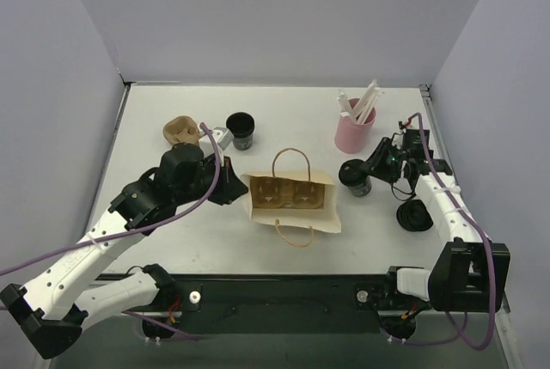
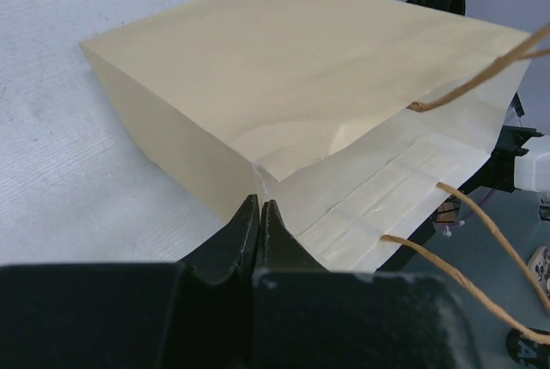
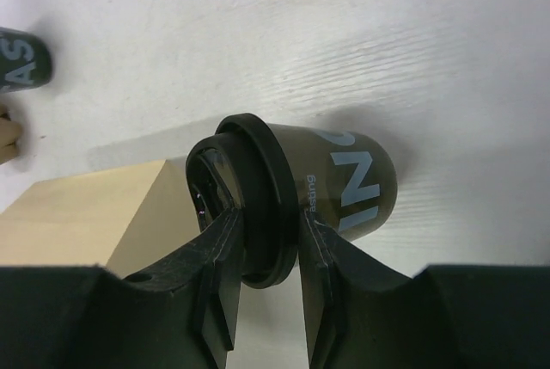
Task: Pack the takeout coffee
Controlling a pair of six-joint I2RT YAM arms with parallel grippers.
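Observation:
A tan paper bag (image 1: 290,200) with twine handles stands open in the middle of the table, a cardboard cup carrier inside it. My left gripper (image 1: 235,187) is shut on the bag's left edge; the left wrist view shows the closed fingertips (image 2: 260,207) pinching the paper bag (image 2: 301,85). My right gripper (image 1: 368,169) is shut on the black lid of a dark green coffee cup (image 1: 357,177) right of the bag. In the right wrist view my right gripper (image 3: 265,230) clamps the lidded cup (image 3: 318,188). A second dark cup (image 1: 241,129) stands behind the bag.
A pink holder (image 1: 354,131) with white straws stands at the back right. A brown cup carrier (image 1: 181,131) lies at the back left. A black lid (image 1: 416,215) lies near the right arm. The table's right edge is close to that arm.

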